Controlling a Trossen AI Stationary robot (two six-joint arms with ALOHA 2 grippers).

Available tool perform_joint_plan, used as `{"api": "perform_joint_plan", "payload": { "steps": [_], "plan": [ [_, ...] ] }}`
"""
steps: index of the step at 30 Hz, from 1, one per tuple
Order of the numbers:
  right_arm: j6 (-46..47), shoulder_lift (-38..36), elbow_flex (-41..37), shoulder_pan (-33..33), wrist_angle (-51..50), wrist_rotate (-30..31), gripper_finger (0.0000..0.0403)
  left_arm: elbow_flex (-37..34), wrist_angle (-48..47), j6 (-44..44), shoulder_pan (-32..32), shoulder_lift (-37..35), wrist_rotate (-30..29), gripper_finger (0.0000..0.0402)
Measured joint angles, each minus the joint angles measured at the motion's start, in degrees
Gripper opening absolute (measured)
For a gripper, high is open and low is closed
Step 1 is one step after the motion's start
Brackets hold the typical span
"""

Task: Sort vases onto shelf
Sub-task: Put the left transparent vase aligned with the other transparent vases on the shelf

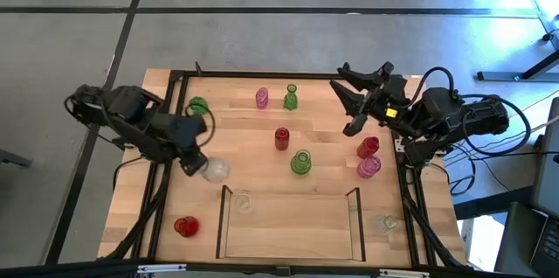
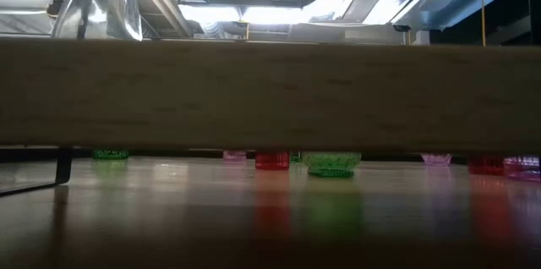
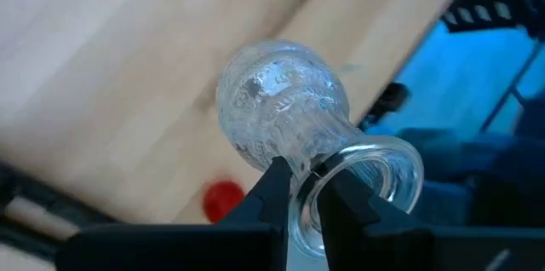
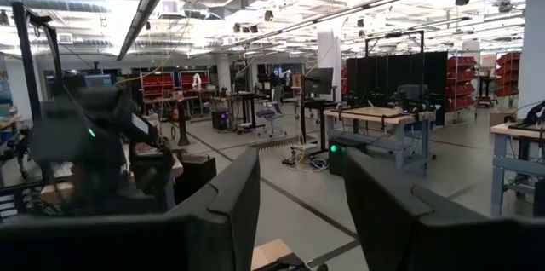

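- High view: a light wood tabletop [image 1: 262, 138] carries small glass vases and, at its near edge, the shelf [image 1: 223, 225], a low tray with thin dark edges and a wood floor.
- The left end effector [image 1: 203, 166] sits over the tabletop's left side, just outside the shelf's far left corner, closed on the clear vase [image 1: 215, 170].
- Left wrist view: its dark fingers [image 3: 274, 187] pinch the rim of the clear vase [image 3: 285, 105], whose round ribbed body points away above the wood, lying sideways to the fingers. A red vase [image 3: 223, 199] shows small beyond it.
- The right end effector [image 1: 349, 107] is near the tabletop's far right corner, fingers partly open and holding nothing; its wrist view looks out into the room.
- A second clear vase [image 1: 243, 200] stands inside the shelf's far left corner.
- Still on the tabletop: two green vases [image 1: 198, 105] and [image 1: 290, 97] and a pink one [image 1: 261, 97] along the far side; a red one [image 1: 281, 138] and a green one [image 1: 300, 162] in the middle; a red [image 1: 368, 147] and a pink [image 1: 369, 167] at the right; a clear one [image 1: 384, 224] right of the shelf; a red one [image 1: 185, 225] left of it.
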Motion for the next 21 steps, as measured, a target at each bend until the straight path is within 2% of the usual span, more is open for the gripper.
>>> {"api": "perform_joint_plan", "payload": {
  "steps": [4,9,15,21],
  "plan": [
    [-0.02,0.03,0.00,0.00,-0.11,-0.03,0.0152,13.83,-1.73,2.53,-1.61,8.64,0.55,0.0030],
    [-0.04,0.03,0.00,0.00,-0.44,-0.03,0.0152,24.97,-1.71,0.16,-5.50,15.55,0.61,0.0030],
    [-0.07,0.03,0.00,0.00,-3.35,-0.06,0.0152,27.35,-1.83,-3.16,-9.55,21.35,4.25,0.0030],
    [-0.07,0.03,0.00,0.00,-4.47,-0.05,0.0152,27.35,2.58,-2.50,-11.11,27.00,4.51,0.0030]
  ]
}}
